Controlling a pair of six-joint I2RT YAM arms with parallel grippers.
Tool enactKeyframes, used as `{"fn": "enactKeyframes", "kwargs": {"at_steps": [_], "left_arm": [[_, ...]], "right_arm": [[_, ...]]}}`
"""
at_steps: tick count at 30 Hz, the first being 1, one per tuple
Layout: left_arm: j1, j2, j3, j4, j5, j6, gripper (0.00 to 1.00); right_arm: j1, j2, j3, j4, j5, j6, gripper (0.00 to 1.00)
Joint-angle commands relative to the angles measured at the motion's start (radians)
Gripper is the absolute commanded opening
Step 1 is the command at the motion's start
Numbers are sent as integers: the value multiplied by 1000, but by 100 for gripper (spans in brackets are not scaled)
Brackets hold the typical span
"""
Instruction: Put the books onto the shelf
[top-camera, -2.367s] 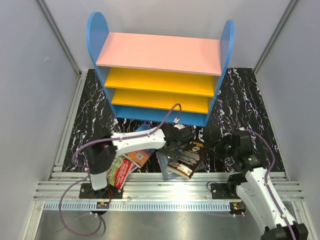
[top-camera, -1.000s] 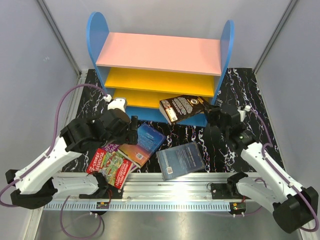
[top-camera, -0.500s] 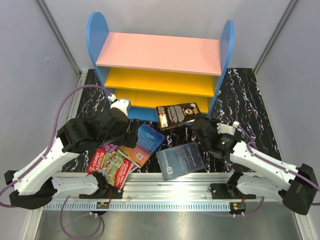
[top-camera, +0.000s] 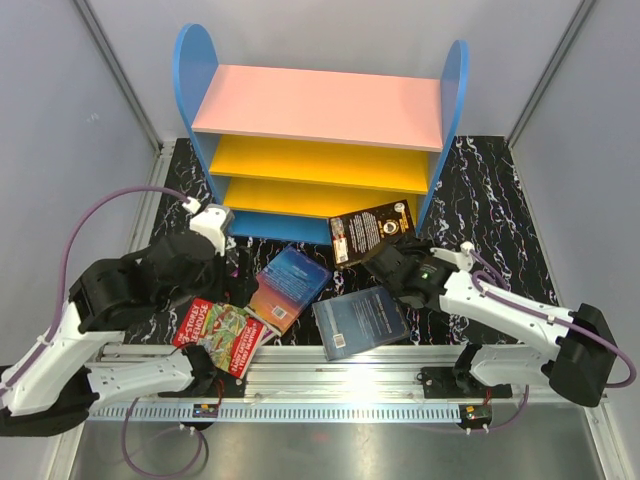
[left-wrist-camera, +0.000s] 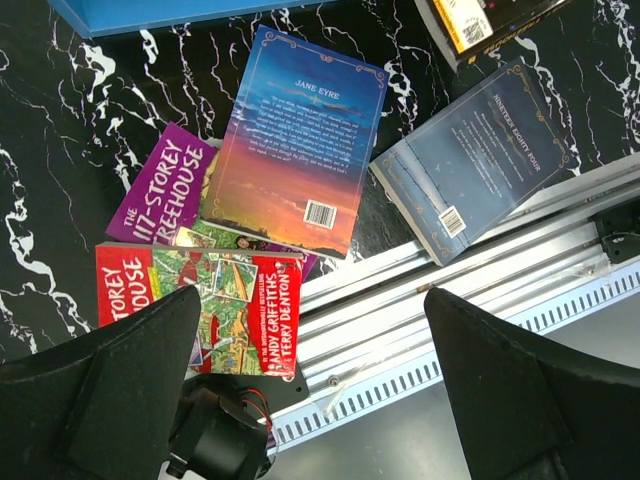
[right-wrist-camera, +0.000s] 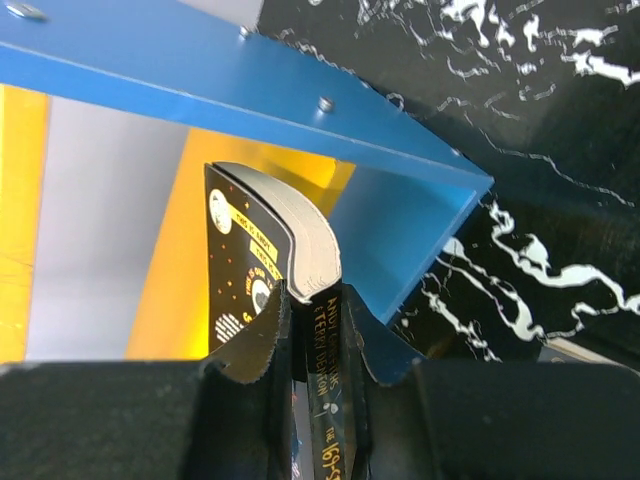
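Black book (top-camera: 372, 230) clamped in right pincer (top-camera: 388, 257), arm stretched low toward shelf (top-camera: 320, 105).

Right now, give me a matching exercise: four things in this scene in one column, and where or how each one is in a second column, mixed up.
1. black book
2. Jane Eyre
3. dark blue book
4. left gripper

A. open, holding nothing
B. lying on the purple book
C. clamped in the right gripper
D. flat, a corner over the rail

Pairs: 1-C, 2-B, 3-D, 4-A.
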Motion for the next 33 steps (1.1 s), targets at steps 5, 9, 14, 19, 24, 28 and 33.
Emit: {"fn": "enactKeyframes", "kwargs": {"at_steps": [5,9,14,19,24,28,33], "left_arm": [[4,-32,-61,-155,27,-3,99],[4,-33,-77,-138,27,2,99],[4,-27,-81,-129,25,6,99],[4,-38,-77,-138,24,3,99],[4,-38,-66,-152,22,0,99],[4,-42,-34,-168,1,-4,99],[4,-73,-37,-179,-7,-20,99]], "right_arm": [[-5,-113,-32,260,232,530,0],[-6,-162,-130,650,198,284,0],[-6,-122,13,335,216,382,0],[-5,-12,61,101,244,703,0],[-17,91,87,112,238,755,0],[-51,138,81,168,218,754,0],[-85,177,132,156,199,755,0]]}}
